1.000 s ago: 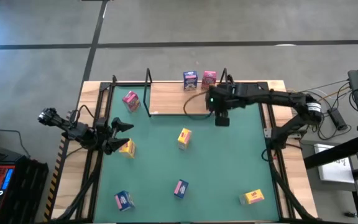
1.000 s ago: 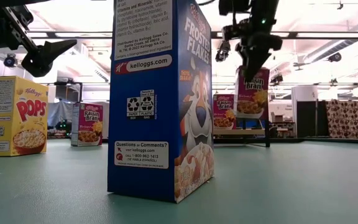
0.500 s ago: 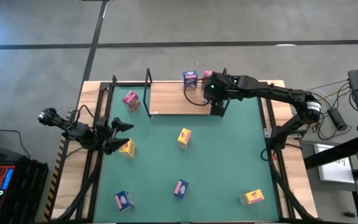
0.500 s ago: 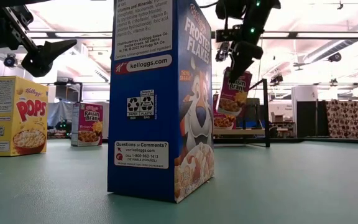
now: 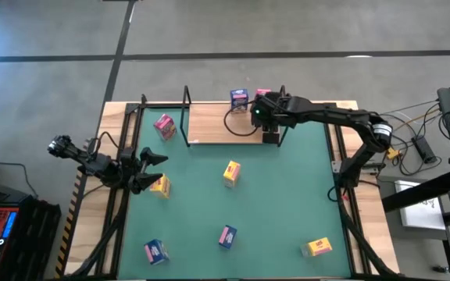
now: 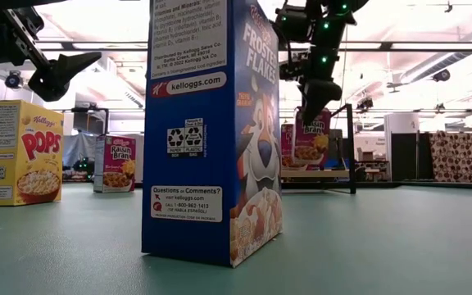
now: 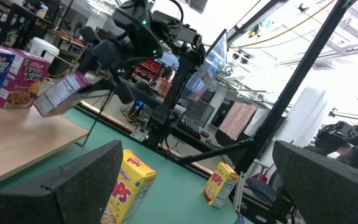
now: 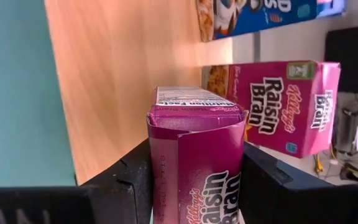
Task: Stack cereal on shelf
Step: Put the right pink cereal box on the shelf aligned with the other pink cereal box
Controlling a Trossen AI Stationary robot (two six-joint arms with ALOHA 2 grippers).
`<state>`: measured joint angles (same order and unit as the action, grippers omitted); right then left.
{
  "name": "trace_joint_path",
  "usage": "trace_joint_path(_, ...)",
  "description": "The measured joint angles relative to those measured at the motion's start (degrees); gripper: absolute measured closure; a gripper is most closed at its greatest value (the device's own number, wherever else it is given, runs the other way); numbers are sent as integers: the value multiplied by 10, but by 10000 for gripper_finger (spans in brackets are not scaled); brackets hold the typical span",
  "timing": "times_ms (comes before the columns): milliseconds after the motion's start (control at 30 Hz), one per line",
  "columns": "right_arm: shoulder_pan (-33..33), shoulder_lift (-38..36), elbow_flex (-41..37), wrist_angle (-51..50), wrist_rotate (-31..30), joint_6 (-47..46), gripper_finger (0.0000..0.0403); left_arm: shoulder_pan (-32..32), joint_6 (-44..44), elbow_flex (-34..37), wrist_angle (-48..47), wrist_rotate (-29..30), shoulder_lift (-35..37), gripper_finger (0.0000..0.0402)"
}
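Note:
My right gripper (image 5: 271,134) hangs over the right end of the light-wood shelf (image 5: 213,125), shut on a pink cereal box (image 6: 310,136). From above, the gripper hides that box. A blue box (image 5: 239,99) and a pink box (image 5: 262,95) stand upright on the shelf's far edge. Another pink box (image 5: 164,126) stands on the green mat left of the shelf. Yellow boxes (image 5: 231,173) (image 5: 319,247) and blue boxes (image 5: 226,236) (image 5: 156,251) stand about the mat. My left gripper (image 5: 151,171) waits open at the table's left edge, beside a yellow box (image 5: 161,186). My right gripper pinches the pink box between its two fingers (image 8: 128,177), one on each of two opposite sides (image 8: 157,163). The fingers come from above, slanting down toward the far edge. The box hangs below them, tilted, clear of the shelf board.
Thin black uprights (image 5: 187,117) frame the shelf, with one post (image 6: 351,147) close to the held box. A black cable loop (image 5: 237,123) lies over the board. Bare wood shows on the shelf's left and middle.
My right gripper has carried the pink box from the mat's far right part toward the table's far edge and a little left, over the shelf, sinking slightly. The box has tipped from nearly upright to tilted in the hold.

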<state>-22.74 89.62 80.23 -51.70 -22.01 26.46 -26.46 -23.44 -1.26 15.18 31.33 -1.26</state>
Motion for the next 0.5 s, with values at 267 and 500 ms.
trace_joint_path(267,5,16,0,-2,1,-7,236,0,0,0,0,0,0,3)
trace_joint_path(500,3,28,0,3,-1,5,233,0,0,0,0,0,0,3)
